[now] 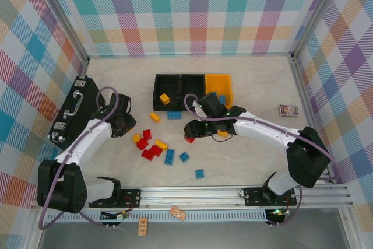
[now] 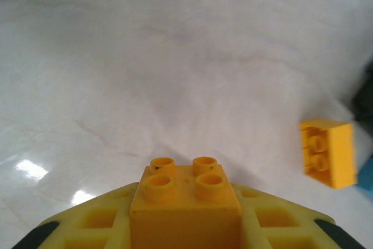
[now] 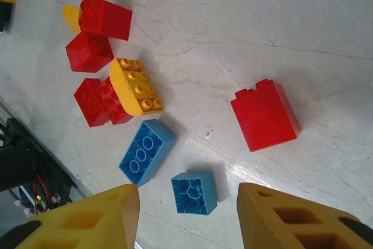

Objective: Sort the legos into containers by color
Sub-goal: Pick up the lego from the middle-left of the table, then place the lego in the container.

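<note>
My left gripper (image 1: 124, 125) is shut on a yellow two-by-two lego (image 2: 185, 197), studs facing forward, well above the table. Another yellow lego (image 2: 328, 151) lies ahead to its right. My right gripper (image 1: 195, 127) hangs open over the table; a small upturned blue lego (image 3: 194, 193) lies below the gap between its fingers, a red lego (image 3: 265, 115) beyond. Red, yellow and blue legos (image 1: 150, 146) lie clustered between the arms. The containers stand in a row: two black bins (image 1: 179, 78) and a yellow-orange bin (image 1: 219, 81). The left black bin holds a yellow lego (image 1: 165, 98); the yellow-orange one holds blue legos (image 1: 222, 100).
A black briefcase (image 1: 73, 112) lies along the left wall beside my left arm. A small picture card (image 1: 288, 109) sits at the right. An upturned long blue lego (image 3: 147, 151) and a curved yellow one (image 3: 135, 86) lie close to my right gripper.
</note>
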You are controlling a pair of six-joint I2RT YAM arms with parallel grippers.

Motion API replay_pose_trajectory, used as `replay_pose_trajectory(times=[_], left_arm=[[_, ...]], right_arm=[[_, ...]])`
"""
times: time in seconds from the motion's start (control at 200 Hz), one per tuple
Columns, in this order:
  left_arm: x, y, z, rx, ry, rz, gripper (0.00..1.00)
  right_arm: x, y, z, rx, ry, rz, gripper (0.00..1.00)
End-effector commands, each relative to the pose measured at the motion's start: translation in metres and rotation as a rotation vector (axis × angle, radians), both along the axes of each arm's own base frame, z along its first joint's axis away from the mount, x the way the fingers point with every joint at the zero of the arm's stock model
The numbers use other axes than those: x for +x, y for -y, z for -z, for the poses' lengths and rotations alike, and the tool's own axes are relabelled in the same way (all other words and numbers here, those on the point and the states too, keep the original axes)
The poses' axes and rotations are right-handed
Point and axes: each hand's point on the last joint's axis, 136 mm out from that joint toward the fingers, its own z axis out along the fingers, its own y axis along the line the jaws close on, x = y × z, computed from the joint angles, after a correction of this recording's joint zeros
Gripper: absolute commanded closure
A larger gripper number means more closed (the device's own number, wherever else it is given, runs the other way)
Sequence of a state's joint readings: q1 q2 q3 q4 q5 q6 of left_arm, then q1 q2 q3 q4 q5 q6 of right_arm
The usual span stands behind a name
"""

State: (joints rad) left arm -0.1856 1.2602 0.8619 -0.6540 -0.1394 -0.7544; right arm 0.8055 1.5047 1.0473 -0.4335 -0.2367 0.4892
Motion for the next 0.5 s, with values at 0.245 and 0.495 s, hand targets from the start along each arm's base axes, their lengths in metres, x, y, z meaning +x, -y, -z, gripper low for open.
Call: replay_pose_trajectory(times=[0.245,0.495], left_arm=[[0.067,0.076,-0.028,-0.021,0.015,0.238,0.75],[0.11,0.124,-0.029,-0.005,0.013,0.347,0.75]], right_arm=[[0.033,0.004,-0.036,0.033,0.088,0.071,0.51],[0.061,0.021,-0.049,0.013,0.114,0.157,0.48]])
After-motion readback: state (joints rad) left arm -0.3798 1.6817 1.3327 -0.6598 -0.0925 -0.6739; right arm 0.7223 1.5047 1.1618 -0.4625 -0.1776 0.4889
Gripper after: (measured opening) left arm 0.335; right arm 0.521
